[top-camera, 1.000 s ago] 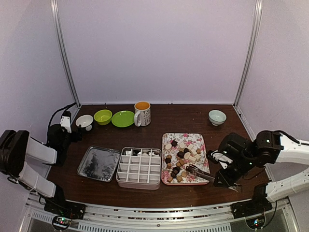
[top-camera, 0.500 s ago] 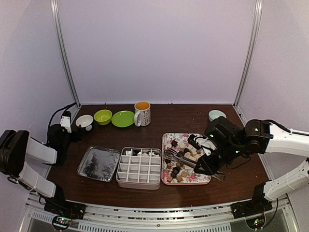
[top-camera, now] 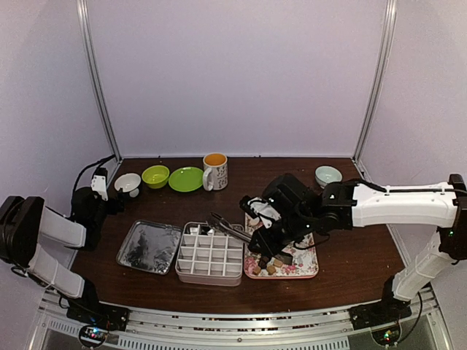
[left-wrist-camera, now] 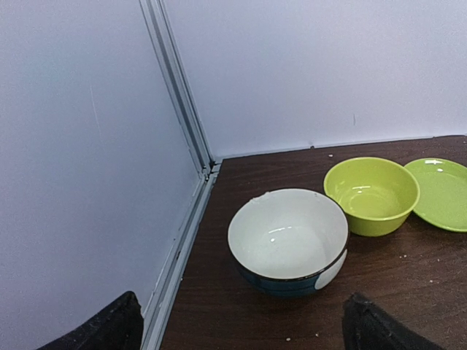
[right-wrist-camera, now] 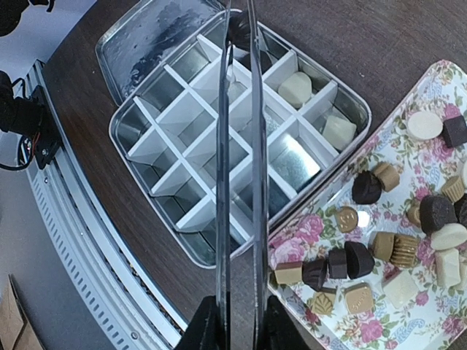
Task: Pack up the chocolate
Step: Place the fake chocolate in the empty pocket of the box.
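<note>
Tongs (right-wrist-camera: 255,182) in right pincer (right-wrist-camera: 238,321), dark chocolate (right-wrist-camera: 237,30) at tips.

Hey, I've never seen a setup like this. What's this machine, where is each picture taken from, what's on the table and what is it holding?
It is a robot with two arms bolted at the table's near edge. The wide picture comes from a fixed camera above and behind them; the other two come from a camera on each wrist. On the table are a pink floral tray of small chocolates, a divided box with its lid beside it, a mug, a green plate, a white bowl, a green bowl and a pale blue bowl. The right fingers are closed on metal tongs, which reach over the box with a dark chocolate at their tips. The left fingers are open and empty, facing the white bowl.
</note>
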{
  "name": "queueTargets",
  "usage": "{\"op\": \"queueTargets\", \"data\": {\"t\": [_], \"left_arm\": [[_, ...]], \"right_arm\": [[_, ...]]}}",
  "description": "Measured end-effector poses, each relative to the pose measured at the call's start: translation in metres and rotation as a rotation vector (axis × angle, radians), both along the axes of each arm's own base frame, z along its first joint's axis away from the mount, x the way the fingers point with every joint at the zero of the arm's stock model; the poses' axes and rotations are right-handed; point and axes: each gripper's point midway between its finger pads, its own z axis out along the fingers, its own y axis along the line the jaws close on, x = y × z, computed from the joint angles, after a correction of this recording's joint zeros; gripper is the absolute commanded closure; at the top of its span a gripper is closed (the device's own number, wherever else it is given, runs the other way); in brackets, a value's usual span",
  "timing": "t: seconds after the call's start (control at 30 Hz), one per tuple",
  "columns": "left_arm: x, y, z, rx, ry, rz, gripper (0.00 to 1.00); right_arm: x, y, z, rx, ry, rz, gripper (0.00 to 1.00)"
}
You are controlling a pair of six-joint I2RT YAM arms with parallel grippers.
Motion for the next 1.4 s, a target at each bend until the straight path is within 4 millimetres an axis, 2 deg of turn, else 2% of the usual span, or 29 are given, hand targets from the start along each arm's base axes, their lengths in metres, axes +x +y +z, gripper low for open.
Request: {"op": "queueTargets", "data": {"t": [0.3, 0.5, 0.8, 0.97, 1.2, 1.4], "left_arm": [[0.000, 0.000, 0.000, 0.000, 0.000, 0.000, 0.02], [0.000, 0.000, 0.000, 0.000, 0.000, 0.000, 0.02], [0.000, 0.000, 0.000, 0.000, 0.000, 0.000, 0.02], [0.000, 0.000, 0.000, 0.000, 0.000, 0.000, 0.02], [0.000, 0.000, 0.000, 0.000, 0.000, 0.000, 0.02], [0.000, 0.000, 0.000, 0.000, 0.000, 0.000, 0.02]], "right_arm": [[0.014, 0.039, -0.001, 0.045, -0.024, 0.016, 0.80], [0.017, 0.056, -0.008, 0.051, -0.026, 0.026, 0.80], [0.023, 0.069, -0.027, 0.022, -0.018, 0.026, 0.78], [0.027, 0.072, -0.026, 0.015, -0.032, 0.019, 0.76], [0.031, 0.073, -0.022, 0.012, -0.055, 0.020, 0.67], [0.032, 0.073, -0.021, 0.010, -0.063, 0.019, 0.67]]}}
